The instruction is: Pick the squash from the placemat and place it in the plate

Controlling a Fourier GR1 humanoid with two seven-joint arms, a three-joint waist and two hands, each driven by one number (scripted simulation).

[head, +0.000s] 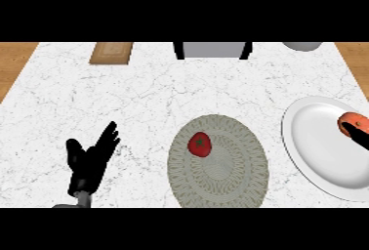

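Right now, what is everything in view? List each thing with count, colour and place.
placemat: one, grey-beige, round, centre near edge.
tomato: one, red, on the placemat's upper left part.
plate: one, white, right side.
squash: one, orange, over the plate at the right edge.
wooden board: one, tan, far left.
grey box: one, far centre.
left hand: black, fingers straight, lower left, resting.
right hand: black, right edge, at the squash.

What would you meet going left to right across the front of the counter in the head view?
Left hand, resting open → red tomato on the left part of the round placemat → white plate → orange squash over the plate, with the right hand on it.
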